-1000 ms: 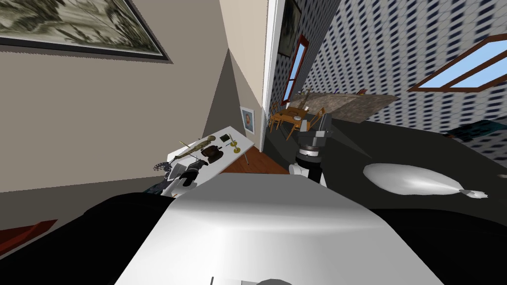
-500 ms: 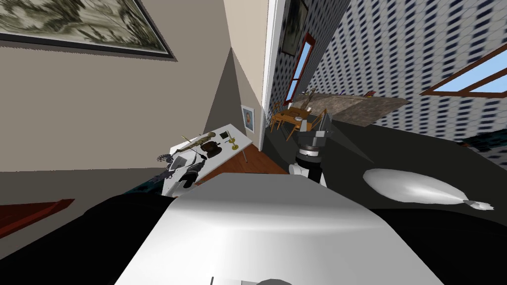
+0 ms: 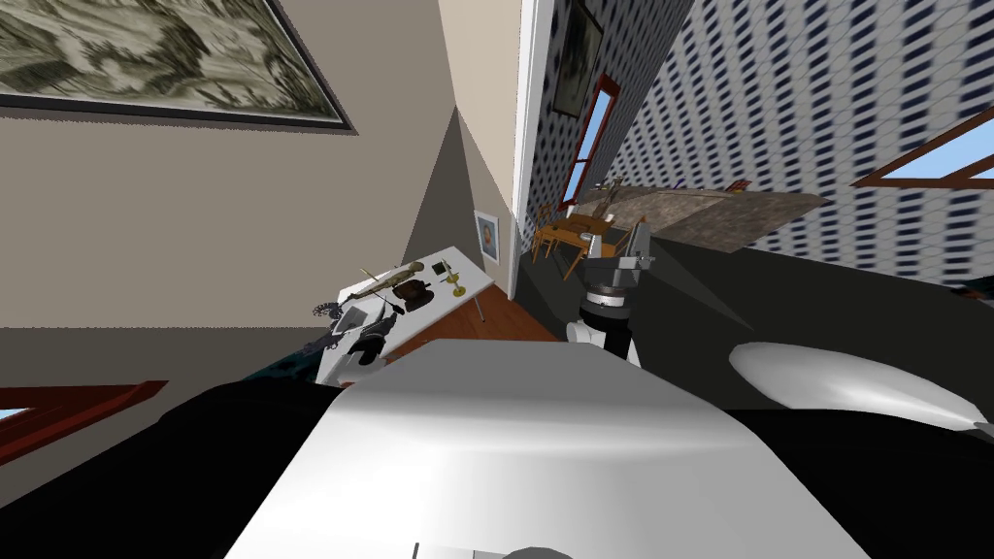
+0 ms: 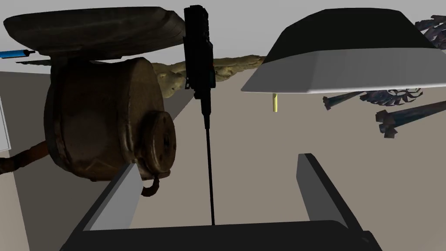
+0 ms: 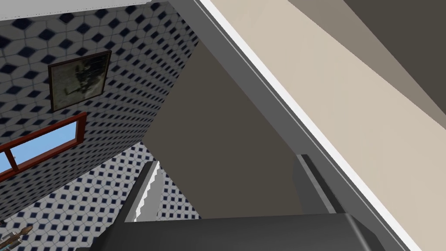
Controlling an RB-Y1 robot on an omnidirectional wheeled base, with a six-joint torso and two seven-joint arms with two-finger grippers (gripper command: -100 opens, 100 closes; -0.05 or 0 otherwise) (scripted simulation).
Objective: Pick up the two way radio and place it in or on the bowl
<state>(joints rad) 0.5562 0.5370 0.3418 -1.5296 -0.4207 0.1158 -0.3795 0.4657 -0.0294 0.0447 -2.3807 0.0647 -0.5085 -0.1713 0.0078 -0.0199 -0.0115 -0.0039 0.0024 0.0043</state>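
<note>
Main risk: the left gripper (image 4: 220,162) is lined up on the antenna rather than the body of the two way radio (image 4: 198,48). The thin black whip runs back from the radio and passes between the fingers, so a close here would probably catch only that; the radio could swing, twist or slip out on the lift. Second risk: one finger (image 4: 117,196) sits very near the brown round flask (image 4: 104,122), and any push forward to reach the radio body may shove the flask. Third: the radio lies in a narrow lane between the flask and the bowl (image 4: 344,74), with a knobbly tan object (image 4: 226,69) just behind, so a sideways correction could knock either neighbour. Pose: in the head view the left arm reaches low over the near end of the white table (image 3: 466,286), gripper pointing along the tabletop toward the radio. Its fingers are spread wide and hold nothing. The radio rests on the table, beyond the fingertips, not yet lifted, close beside the bowl. The right gripper (image 5: 227,160) is held up high in front of the torso, away from the table, fingers apart and empty.
</note>
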